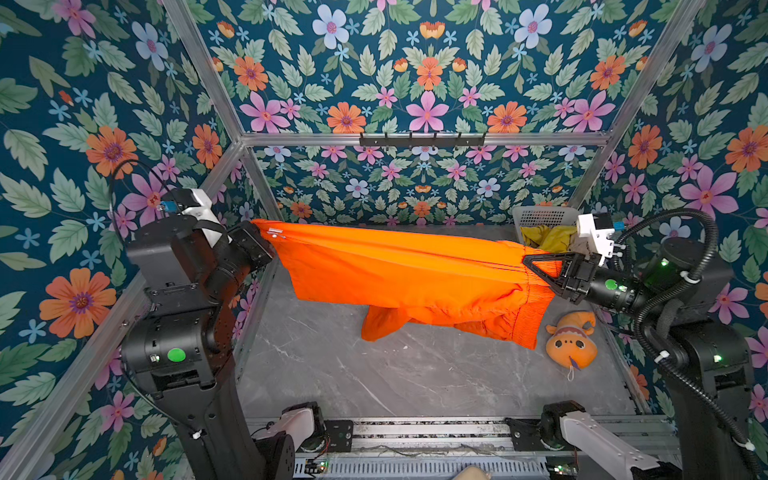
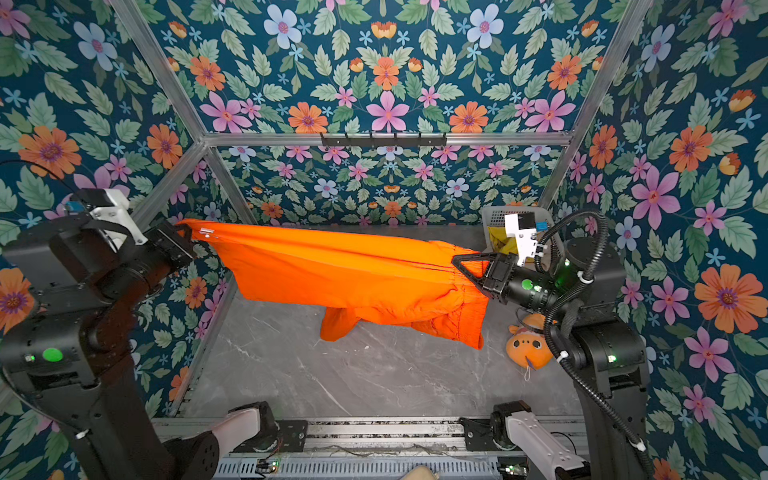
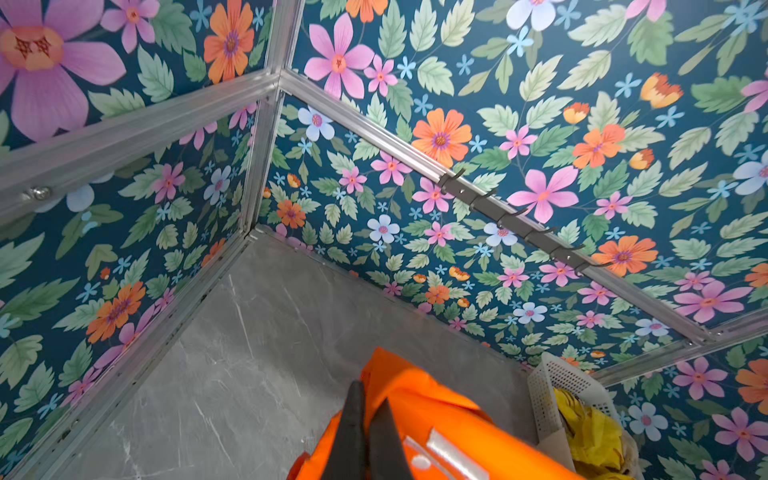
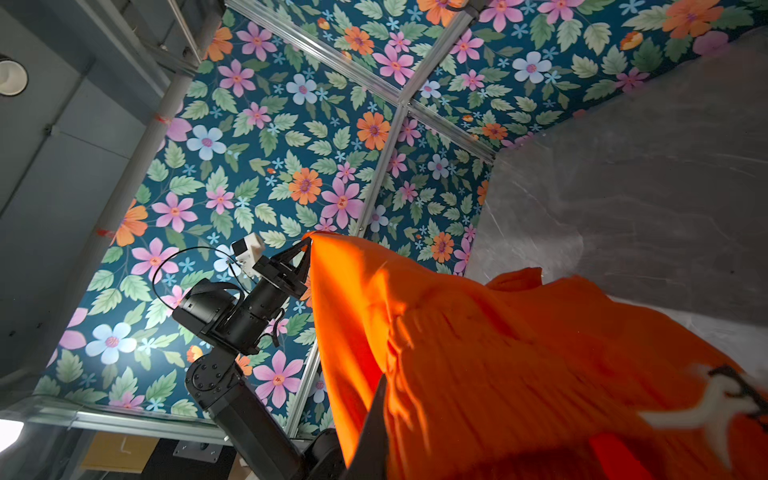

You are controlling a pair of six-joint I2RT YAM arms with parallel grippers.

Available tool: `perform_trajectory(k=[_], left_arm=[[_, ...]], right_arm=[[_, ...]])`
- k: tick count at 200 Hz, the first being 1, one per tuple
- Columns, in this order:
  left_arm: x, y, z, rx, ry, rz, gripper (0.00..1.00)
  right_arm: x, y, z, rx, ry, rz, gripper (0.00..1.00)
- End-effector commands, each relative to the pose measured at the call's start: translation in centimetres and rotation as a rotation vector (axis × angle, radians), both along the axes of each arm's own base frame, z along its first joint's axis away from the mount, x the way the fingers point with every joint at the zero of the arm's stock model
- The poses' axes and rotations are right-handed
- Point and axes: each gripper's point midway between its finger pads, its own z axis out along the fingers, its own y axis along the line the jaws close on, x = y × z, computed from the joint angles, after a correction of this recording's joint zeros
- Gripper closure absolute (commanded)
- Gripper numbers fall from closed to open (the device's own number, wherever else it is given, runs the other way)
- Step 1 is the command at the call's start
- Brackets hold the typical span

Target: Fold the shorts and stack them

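You're holding orange shorts (image 1: pixel 395 274) stretched mid-air, long axis arm to arm, left gripper (image 1: pixel 255 226) pinching leg end, right gripper (image 1: pixel 528 261) pinching waistband.

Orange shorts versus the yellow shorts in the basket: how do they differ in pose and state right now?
The orange shorts hang in the air, stretched between the left gripper and right gripper; the yellow shorts lie in the white basket. The orange shorts are spread wide; the yellow shorts are crumpled. Both grippers are shut on the orange shorts; no gripper touches the yellow shorts. Neither is folded.
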Motion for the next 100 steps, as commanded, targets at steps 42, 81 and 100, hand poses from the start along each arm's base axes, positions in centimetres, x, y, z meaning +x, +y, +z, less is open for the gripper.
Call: perform_trajectory(k=[42,81,100], left_arm=[[9.8,3.3,-3.5,0.028,0.047,0.099,1.0],[17.6,3.4,-2.3,0.024,-0.013,0.037,1.0],[18.4,4.0,0.8,0.033,-0.101,0.06,1.0]], right_arm=[[9.7,2.9,-4.5,-0.069,0.116,0.004,0.97],[18.9,6.0,-3.4,-0.106,0.046,0.036,0.97],[21.7,6.7,-1.5,-0.146,-0.018,0.045,0.97]])
